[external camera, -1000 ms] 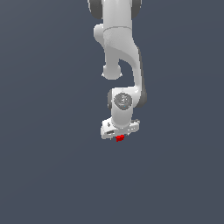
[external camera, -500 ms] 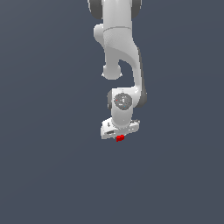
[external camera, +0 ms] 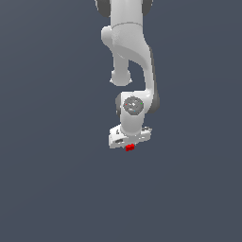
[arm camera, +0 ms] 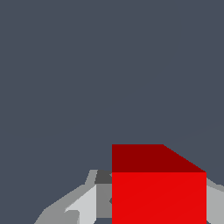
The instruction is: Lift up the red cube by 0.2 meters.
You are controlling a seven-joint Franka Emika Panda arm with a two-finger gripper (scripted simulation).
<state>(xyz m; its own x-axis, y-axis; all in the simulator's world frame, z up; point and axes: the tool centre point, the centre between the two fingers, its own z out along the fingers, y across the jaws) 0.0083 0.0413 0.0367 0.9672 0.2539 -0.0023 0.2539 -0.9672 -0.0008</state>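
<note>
Mid-frame in the ext. view, you see the white arm hanging down w/ its claw (external camera: 128,143) closed on the red cube (external camera: 130,148), which peeks out just below the claw, slightly right of center. Wrist view fills its lower right w/ the red cube (arm camera: 158,192), a pale finger (arm camera: 83,205) pressed against its side. Grasp looks done; the lift appears underway or pending. No tabletop edge shows against the flat gray, so you can't judge height gained vs. height left.
</note>
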